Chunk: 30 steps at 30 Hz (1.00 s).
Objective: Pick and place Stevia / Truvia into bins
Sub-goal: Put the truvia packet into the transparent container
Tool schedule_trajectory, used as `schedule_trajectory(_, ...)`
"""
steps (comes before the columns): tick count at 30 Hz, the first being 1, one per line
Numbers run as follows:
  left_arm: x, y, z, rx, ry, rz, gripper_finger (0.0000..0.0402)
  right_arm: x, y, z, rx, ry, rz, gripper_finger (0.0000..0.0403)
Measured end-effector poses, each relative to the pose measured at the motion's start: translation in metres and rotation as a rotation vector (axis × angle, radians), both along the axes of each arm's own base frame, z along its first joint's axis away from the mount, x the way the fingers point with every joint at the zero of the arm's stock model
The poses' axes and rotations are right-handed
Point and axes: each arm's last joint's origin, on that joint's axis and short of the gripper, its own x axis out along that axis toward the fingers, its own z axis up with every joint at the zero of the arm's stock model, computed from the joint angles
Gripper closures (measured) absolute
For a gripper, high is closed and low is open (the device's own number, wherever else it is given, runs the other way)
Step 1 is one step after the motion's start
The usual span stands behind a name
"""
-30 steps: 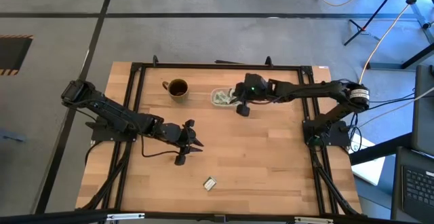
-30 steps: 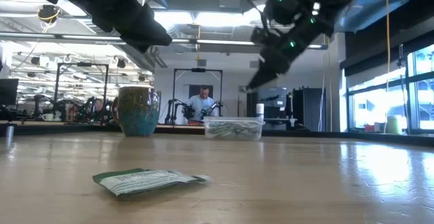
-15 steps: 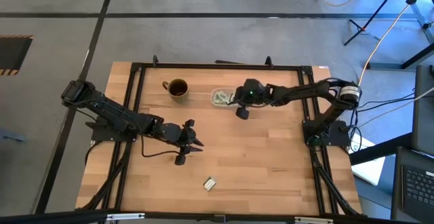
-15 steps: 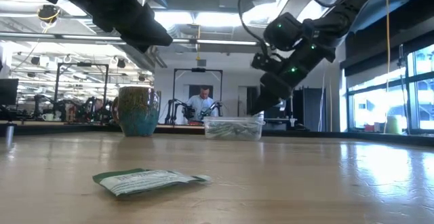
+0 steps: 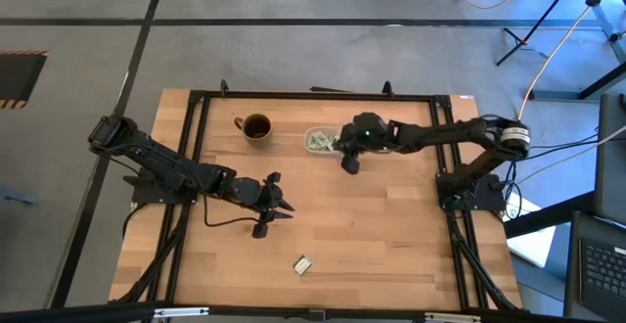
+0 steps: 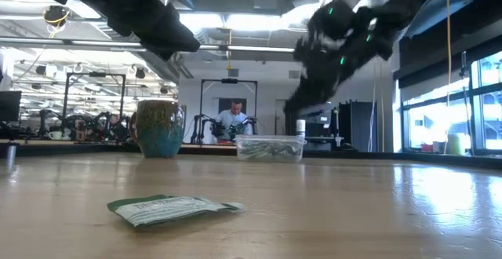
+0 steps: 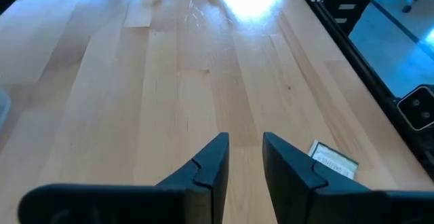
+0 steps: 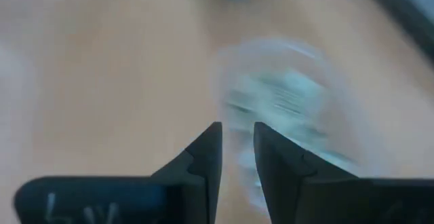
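One green-and-white sachet lies flat on the near part of the table; it is in front in the low view and beside my left fingers in the left wrist view. The clear bin at the far side holds several sachets. My right gripper hovers above the bin's right end, fingers a narrow gap apart and nothing between them. My left gripper hangs over the table's middle left, also narrowly open and empty.
A round mug stands left of the bin near the far edge. A black frame runs round the tabletop. Bare wood lies between the bin and the lone sachet. A person sits in the room beyond the table.
My right gripper dipped to the bin's right end, then rose again above it, moving fast. The lone sachet, the bin and the mug stayed where they were.
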Motion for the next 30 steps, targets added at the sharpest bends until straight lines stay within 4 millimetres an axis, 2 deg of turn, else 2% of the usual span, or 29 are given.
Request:
schedule_trajectory(3, 0.001, -0.001, 0.001, -0.007, -0.014, -0.007, 0.0319, 0.001, 0.028, 0.02, 0.086, -0.089, 0.167, 0.0313)
schedule_trajectory(7, 0.004, -0.013, -0.001, 0.003, -0.056, -0.103, 0.0326, 0.0, 0.074, 0.037, 0.093, -0.145, 0.325, 0.0313)
schedule_trajectory(11, 0.012, -0.036, -0.007, 0.051, -0.131, -0.252, 0.0329, -0.002, 0.112, 0.041, 0.094, -0.148, 0.327, 0.0313)
schedule_trajectory(16, 0.03, -0.067, -0.016, 0.11, -0.117, -0.354, 0.0325, -0.006, 0.147, 0.04, 0.073, -0.142, 0.327, 0.0313)
schedule_trajectory(22, 0.052, -0.091, -0.036, 0.156, 0.049, -0.391, 0.0327, -0.01, 0.163, 0.04, 0.044, -0.146, 0.32, 0.0313)
schedule_trajectory(30, 0.069, -0.1, -0.059, 0.161, 0.145, -0.385, 0.0307, -0.01, 0.164, 0.04, 0.062, -0.145, 0.313, 0.0313)
